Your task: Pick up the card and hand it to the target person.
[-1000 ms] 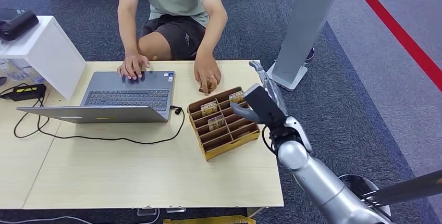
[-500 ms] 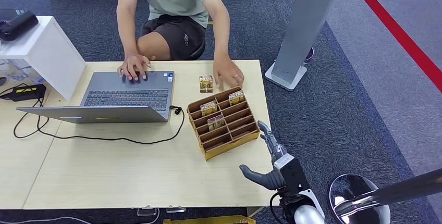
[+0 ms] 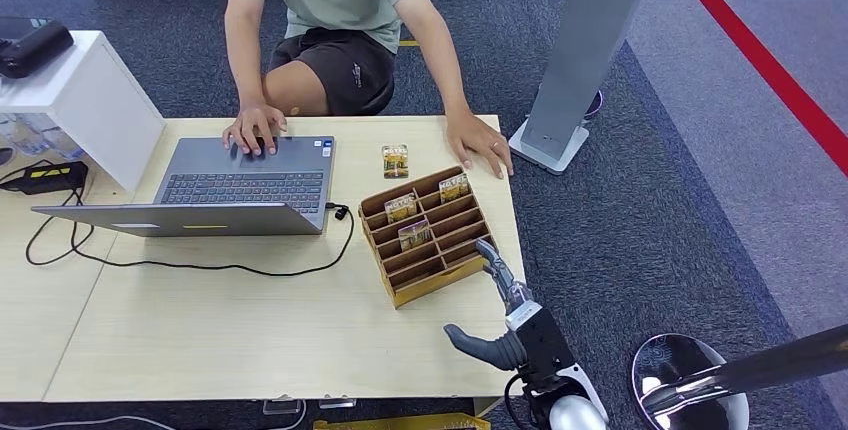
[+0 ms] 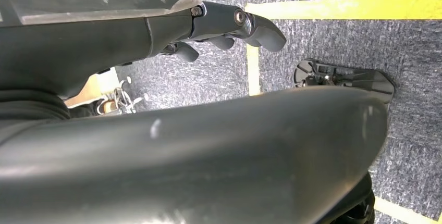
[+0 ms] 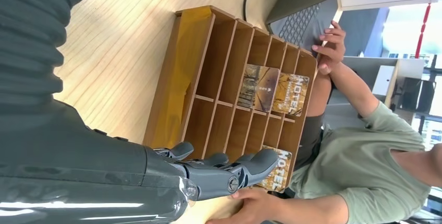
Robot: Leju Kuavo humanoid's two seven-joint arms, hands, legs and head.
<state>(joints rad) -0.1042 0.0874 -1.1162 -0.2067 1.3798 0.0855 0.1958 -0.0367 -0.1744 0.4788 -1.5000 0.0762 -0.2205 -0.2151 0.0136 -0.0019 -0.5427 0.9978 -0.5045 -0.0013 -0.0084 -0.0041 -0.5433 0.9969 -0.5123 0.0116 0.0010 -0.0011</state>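
The right hand (image 3: 512, 325) has a black boxy palm block, a dark grey rounded thumb and slimmer grey fingers (image 3: 497, 265). Below it a silver rounded wrist joint carries a thin black cable looped at its side. In the right wrist view the hand's cover is grey and ribbed, with a smooth grey shell and a small round screw at a finger base. The left hand (image 4: 229, 28) shows dark grey fingers with round screw heads and a scuffed shell.

Office (laptop (image 3: 245, 185), desk (image 3: 250, 330), carpet (image 3: 660, 210))
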